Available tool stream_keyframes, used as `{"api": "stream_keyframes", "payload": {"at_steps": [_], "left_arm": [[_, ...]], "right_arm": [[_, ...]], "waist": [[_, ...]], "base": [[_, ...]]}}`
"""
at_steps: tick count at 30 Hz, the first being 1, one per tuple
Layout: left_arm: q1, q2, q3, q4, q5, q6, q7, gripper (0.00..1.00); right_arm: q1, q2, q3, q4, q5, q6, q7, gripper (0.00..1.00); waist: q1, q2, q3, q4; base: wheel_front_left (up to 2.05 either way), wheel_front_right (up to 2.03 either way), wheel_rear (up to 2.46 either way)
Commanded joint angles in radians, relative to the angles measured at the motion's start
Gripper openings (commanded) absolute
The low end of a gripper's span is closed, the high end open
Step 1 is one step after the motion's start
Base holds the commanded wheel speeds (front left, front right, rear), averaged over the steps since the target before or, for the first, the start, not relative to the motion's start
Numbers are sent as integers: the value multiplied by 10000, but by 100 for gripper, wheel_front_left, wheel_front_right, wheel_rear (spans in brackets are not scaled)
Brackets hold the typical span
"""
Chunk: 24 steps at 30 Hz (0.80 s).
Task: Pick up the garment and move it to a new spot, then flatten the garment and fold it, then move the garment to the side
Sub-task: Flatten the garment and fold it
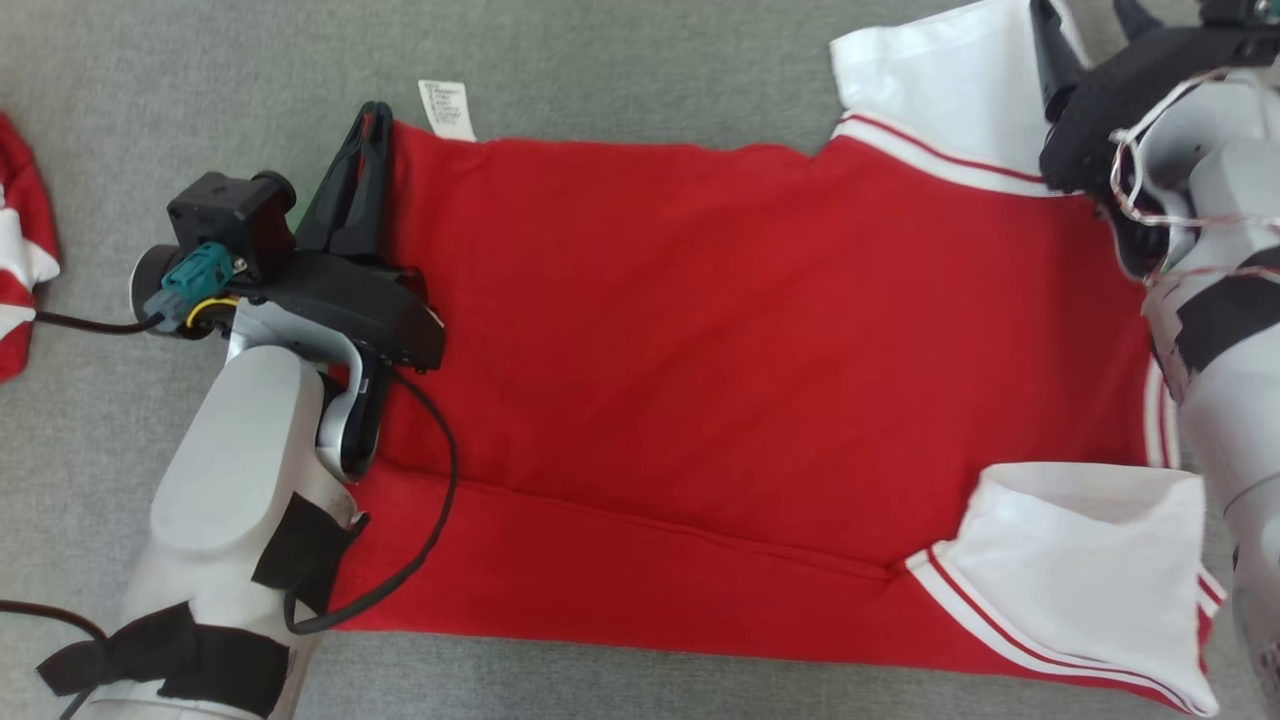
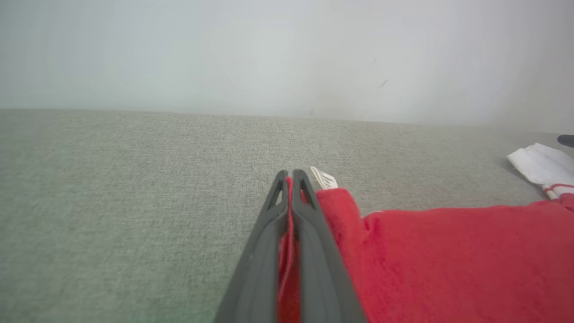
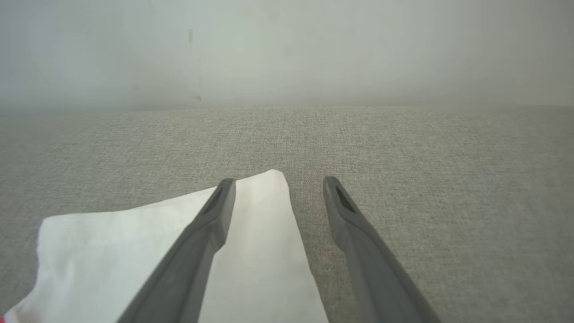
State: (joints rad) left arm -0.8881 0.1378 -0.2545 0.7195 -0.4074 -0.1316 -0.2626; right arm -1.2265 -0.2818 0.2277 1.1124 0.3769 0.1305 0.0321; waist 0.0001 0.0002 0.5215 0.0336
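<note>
Red garment (image 1: 700, 350) edge inside clenched left hand (image 2: 290, 179); white sleeve (image 3: 134, 251) beneath released right hand (image 3: 278, 181).

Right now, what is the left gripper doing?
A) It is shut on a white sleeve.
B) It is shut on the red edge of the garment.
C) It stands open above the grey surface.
B: in the left wrist view the left gripper has its jaws closed, with a red fold of the garment pinched between them.

- I counted one red garment (image 1: 700, 330).
- Its white sleeves numbered two: far sleeve (image 1: 940, 90), near sleeve (image 1: 1080, 570).
- I logged one label (image 1: 447, 108), one striped cloth (image 1: 18, 250).
</note>
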Motion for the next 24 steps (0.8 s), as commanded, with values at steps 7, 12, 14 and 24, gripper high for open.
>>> {"api": "stream_keyframes", "payload": {"at_steps": [7, 12, 14, 24], "left_arm": [[-167, -78, -127, -124, 46, 23, -25, 0], [-289, -94, -181, -154, 2, 25, -23, 0], [-278, -65, -174, -143, -8, 25, -23, 0], [-60, 211, 65, 4, -184, 25, -24, 0]], "right_arm": [[-686, 125, -83, 1035, -186, 8, 39, 100], [-961, 88, -162, 1563, -436, 8, 153, 0], [-1111, 13, -228, 1611, -527, 8, -75, 0], [-1006, -154, -329, 1685, -1136, 8, -2056, 0]], "waist": [[-1, -2, 410, 372], [-1, -2, 525, 460], [-1, -2, 530, 443], [-1, -2, 116, 114]], "base": [[0, 0, 0], [0, 0, 0], [0, 0, 0], [0, 0, 0]]}}
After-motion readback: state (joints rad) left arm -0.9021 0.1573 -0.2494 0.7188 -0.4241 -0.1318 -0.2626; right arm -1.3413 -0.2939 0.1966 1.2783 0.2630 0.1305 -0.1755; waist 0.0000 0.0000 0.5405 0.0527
